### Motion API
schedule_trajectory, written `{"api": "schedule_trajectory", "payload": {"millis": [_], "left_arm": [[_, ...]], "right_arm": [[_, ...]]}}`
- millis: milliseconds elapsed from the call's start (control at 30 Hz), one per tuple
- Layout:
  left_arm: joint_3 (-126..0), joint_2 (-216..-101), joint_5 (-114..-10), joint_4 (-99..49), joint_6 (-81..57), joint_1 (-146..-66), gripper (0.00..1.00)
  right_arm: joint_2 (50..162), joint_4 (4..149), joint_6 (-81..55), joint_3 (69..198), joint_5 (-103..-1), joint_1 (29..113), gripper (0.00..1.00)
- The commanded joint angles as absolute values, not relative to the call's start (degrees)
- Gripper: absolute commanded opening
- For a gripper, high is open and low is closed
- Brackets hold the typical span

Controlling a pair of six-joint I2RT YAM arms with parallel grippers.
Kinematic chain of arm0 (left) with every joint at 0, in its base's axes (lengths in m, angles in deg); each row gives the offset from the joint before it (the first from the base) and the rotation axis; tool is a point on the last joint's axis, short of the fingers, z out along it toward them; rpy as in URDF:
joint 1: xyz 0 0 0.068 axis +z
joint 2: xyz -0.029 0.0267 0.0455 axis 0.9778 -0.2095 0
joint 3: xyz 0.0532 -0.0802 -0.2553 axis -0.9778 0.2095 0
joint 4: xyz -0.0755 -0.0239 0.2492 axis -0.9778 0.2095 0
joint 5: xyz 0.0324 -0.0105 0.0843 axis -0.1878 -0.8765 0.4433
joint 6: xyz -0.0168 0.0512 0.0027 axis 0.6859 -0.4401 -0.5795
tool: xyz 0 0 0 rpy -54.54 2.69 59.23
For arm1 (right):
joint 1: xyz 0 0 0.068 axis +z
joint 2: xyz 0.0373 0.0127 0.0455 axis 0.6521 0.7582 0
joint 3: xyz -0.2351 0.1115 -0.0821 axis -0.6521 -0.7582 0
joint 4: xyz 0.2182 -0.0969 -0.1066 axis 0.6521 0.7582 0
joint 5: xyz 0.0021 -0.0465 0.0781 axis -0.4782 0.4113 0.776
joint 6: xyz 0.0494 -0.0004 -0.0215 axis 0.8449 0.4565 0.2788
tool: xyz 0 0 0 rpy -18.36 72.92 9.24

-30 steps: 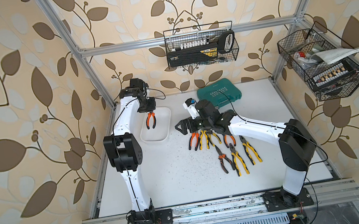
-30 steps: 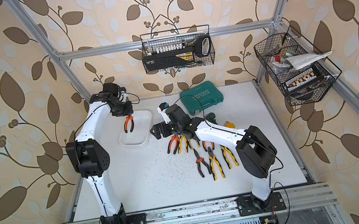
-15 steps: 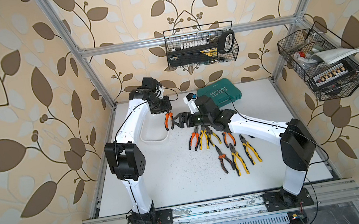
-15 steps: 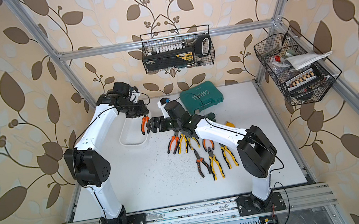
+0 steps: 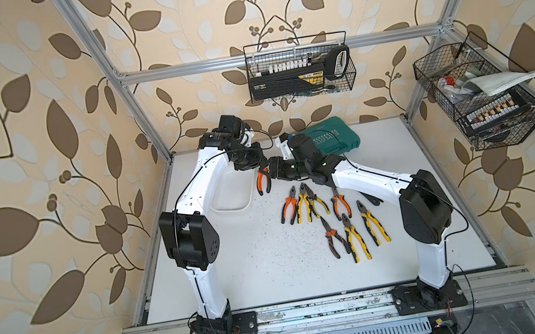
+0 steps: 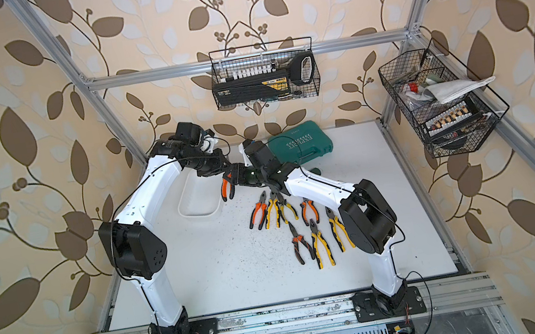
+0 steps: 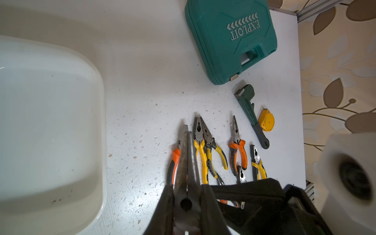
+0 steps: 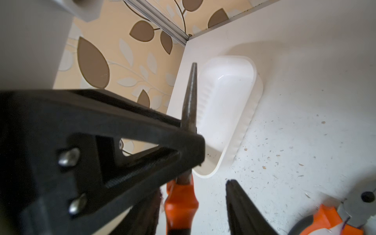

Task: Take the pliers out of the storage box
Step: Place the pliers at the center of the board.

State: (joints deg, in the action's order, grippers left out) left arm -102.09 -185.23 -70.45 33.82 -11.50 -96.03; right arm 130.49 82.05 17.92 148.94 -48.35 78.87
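My left gripper (image 5: 259, 169) (image 7: 187, 195) is shut on the metal head of orange-handled needle-nose pliers (image 5: 263, 183) (image 6: 227, 191) (image 8: 190, 97), held in the air just right of the storage box (image 5: 230, 196) (image 7: 50, 122) (image 8: 223, 105). The white box holds nothing. My right gripper (image 5: 269, 173) (image 8: 193, 187) straddles the orange handles, open; one finger (image 8: 234, 193) stands clear of them. Several more pliers (image 5: 329, 216) (image 6: 299, 221) (image 7: 215, 150) lie in rows on the table to the right.
A teal tool case (image 5: 331, 139) (image 7: 232, 38) lies at the back. Beside it are a dark pipe wrench (image 7: 251, 116) and a yellow tape measure (image 7: 266, 120). Wire baskets hang on the back wall (image 5: 300, 72) and the right wall (image 5: 482, 98).
My left arm has carried the pliers from over the box rightward to beside it. My right gripper has moved up to meet them, and its jaws have narrowed around the handles.
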Motion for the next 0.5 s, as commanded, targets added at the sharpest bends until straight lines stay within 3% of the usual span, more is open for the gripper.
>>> {"api": "schedule_trajectory", "payload": {"millis": [0, 267, 400, 467], "left_arm": [[-103.4, -181.7, -74.1, 32.4, -10.3, -96.7, 0.00], [-102.5, -182.0, -73.8, 31.9, -10.7, -96.8, 0.00], [-101.9, -182.2, -72.3, 31.7, -11.7, -96.8, 0.01], [-102.0, -182.4, -71.4, 31.6, -13.0, -96.8, 0.21]], "right_arm": [[132.2, 81.9, 20.1, 152.0, -46.6, 78.7, 0.44], [132.3, 82.1, 21.0, 151.6, -45.3, 78.3, 0.15], [131.8, 82.3, 21.0, 150.6, -45.0, 78.0, 0.06], [131.5, 82.7, 20.4, 150.2, -45.0, 77.9, 0.04]]}}
